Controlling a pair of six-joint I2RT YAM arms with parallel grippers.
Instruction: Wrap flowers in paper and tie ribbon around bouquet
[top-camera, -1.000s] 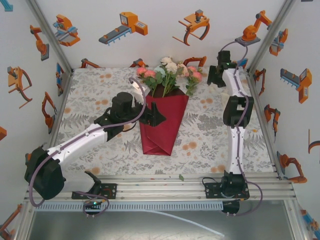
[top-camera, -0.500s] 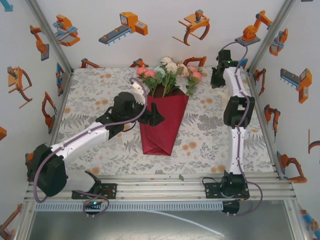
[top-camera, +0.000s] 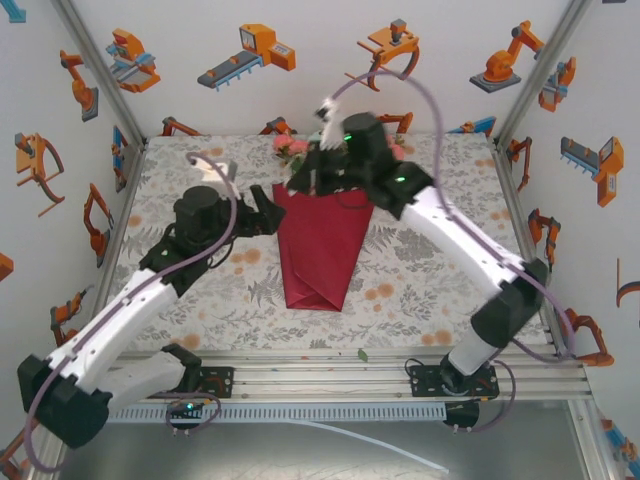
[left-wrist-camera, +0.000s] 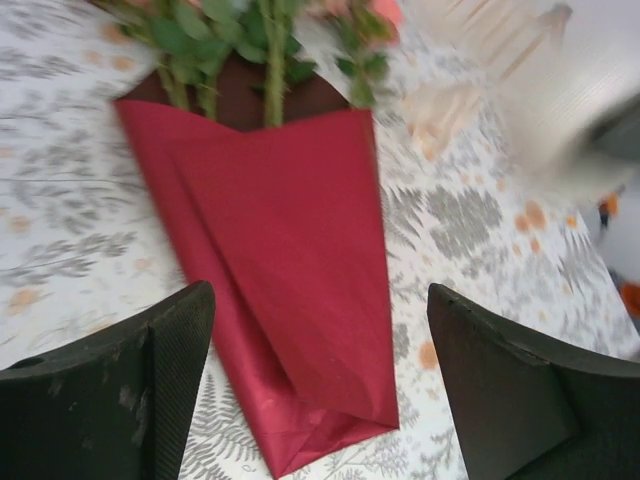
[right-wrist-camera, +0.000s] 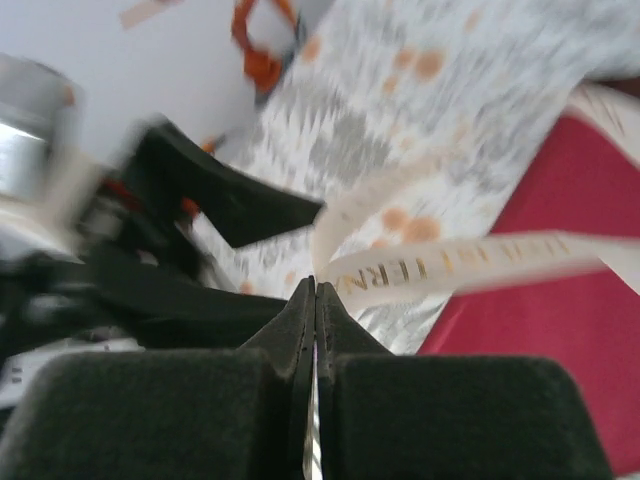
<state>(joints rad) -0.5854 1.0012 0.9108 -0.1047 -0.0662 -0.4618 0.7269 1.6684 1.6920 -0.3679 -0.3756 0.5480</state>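
The wrapping looks done. The paper (top-camera: 325, 245) is folded into a narrow crimson cone lying on the tabletop (top-camera: 430, 260) at the centre of the top view, its point toward the bottom of the frame and its mouth toward the top. The flowers (left-wrist-camera: 270, 50) sit in that cone — green stems and leaves run down into the dark mouth, and pink blooms show just above it. In the left wrist view the flaps overlap and the bottom tip is turned up, so the bouquet (left-wrist-camera: 290, 250) appears to hold its shape with nothing gripping it.

The tie is what remains. The ribbon (right-wrist-camera: 450, 265), cream with gold lettering, is pinched between the clenched right fingers (right-wrist-camera: 200, 410) and trails off toward the right of the right wrist view, over the edge of the red paper. I see no loop or knot around the cone yet, so I judge the tying barely begun.

The left fingers (left-wrist-camera: 140, 390) are spread wide and grasp nothing; they hover high above the table, by the upper left edge of the cone, one at each bottom corner of the left wrist view, apart from the paper.
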